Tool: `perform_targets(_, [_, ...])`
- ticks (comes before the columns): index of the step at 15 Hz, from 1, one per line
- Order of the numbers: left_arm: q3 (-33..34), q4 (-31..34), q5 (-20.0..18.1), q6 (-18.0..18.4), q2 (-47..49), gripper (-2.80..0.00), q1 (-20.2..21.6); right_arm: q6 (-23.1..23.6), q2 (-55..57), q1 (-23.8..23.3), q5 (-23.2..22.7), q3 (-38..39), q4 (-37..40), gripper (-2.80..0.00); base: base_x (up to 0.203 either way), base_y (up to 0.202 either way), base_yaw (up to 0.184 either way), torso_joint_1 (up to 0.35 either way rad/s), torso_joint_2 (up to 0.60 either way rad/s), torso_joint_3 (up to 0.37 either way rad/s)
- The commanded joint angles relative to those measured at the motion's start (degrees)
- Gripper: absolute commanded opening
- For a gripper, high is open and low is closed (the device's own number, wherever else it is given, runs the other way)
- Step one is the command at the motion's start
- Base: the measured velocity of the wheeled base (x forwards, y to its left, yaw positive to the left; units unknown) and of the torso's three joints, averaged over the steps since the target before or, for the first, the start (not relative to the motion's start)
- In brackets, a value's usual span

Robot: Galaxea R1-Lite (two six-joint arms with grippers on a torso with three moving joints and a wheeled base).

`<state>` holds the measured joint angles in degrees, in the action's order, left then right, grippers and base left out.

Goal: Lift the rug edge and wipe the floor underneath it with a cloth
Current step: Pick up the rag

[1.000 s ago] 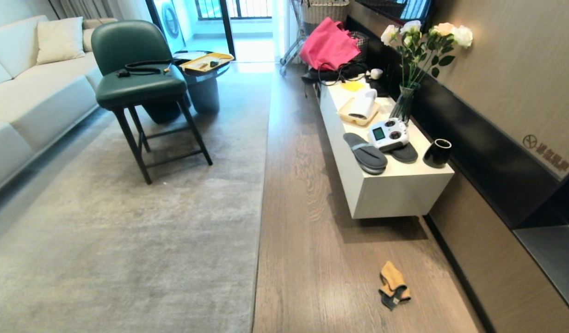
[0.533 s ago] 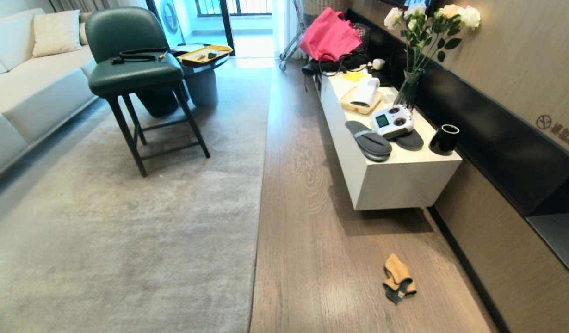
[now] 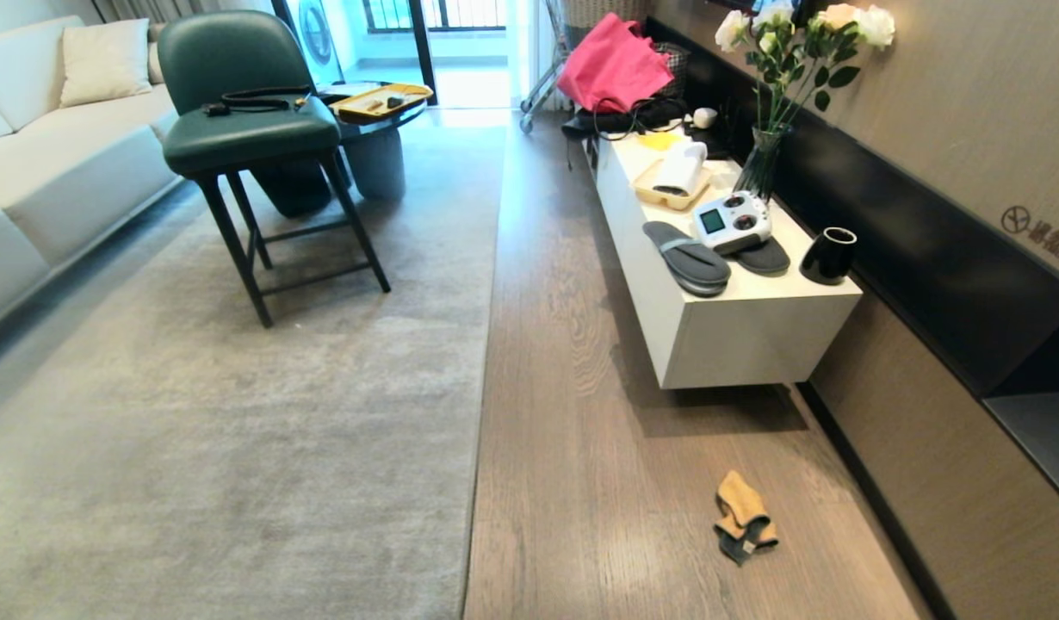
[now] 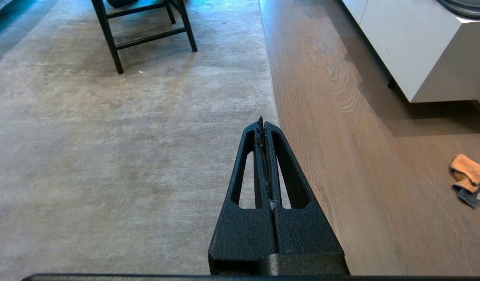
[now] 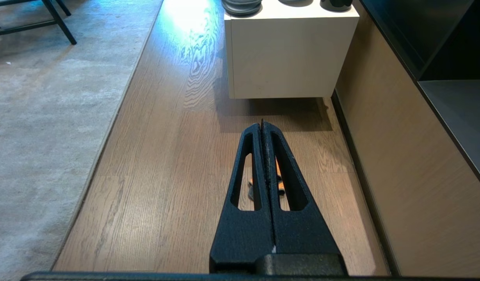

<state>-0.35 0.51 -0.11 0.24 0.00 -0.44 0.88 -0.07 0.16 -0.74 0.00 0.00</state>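
Observation:
The pale grey rug fills the left of the head view, and its straight rug edge [image 3: 485, 362] runs along the brown plank floor [image 3: 581, 448], lying flat. The orange-tan cloth [image 3: 743, 517] with a dark grey part lies crumpled on the floor in front of the white cabinet. In the left wrist view my left gripper [image 4: 261, 121] hangs shut and empty above the rug edge [image 4: 272, 97], with the cloth [image 4: 469, 179] far off to one side. In the right wrist view my right gripper [image 5: 262, 125] is shut and empty above the floor, and the cloth [image 5: 278, 180] shows partly through its fingers. Neither arm appears in the head view.
A low white cabinet [image 3: 736, 344] holding slippers, a white controller, a black cup and a flower vase stands along the right wall. A green chair [image 3: 254, 138] stands on the rug, with a sofa [image 3: 56, 172] at far left. A pink bag [image 3: 611, 69] lies at the back.
The whole head view has shifted: things at the back have slid up in the frame and the cloth sits a little higher, so the camera has moved. Nothing on the floor has moved.

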Motion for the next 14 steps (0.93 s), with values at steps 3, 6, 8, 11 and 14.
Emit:
perform_targets(3, [0.0, 0.0, 0.0, 0.0, 0.0, -2.80, 0.0, 0.0, 0.1, 0.0, 0.0, 0.0, 0.0, -2.80, 0.000, 0.000, 0.000, 0.000, 0.00, 0.000])
perform_targets(6, [0.0, 0.0, 0.0, 0.0, 0.0, -2.80, 0.0, 0.0, 0.1, 0.0, 0.0, 0.0, 0.0, -2.80, 0.000, 0.000, 0.000, 0.000, 0.00, 0.000])
perform_targets(8, [0.0, 0.1, 0.0, 0.0, 0.0, -2.80, 0.0, 0.1, 0.1, 0.0, 0.0, 0.0, 0.0, -2.80, 0.000, 0.000, 0.000, 0.000, 0.00, 0.000])
perform_targets(11, [0.0, 0.1, 0.0, 0.0, 0.0, -2.80, 0.0, 0.1, 0.1, -0.1, 0.0, 0.0, 0.0, -2.80, 0.000, 0.000, 0.000, 0.039, 0.07, 0.079])
perform_targets(14, [0.0, 0.1, 0.0, 0.0, 0.0, -2.80, 0.0, 0.1, 0.1, 0.0, 0.0, 0.0, 0.0, -2.80, 0.000, 0.000, 0.000, 0.020, 0.05, 0.055])
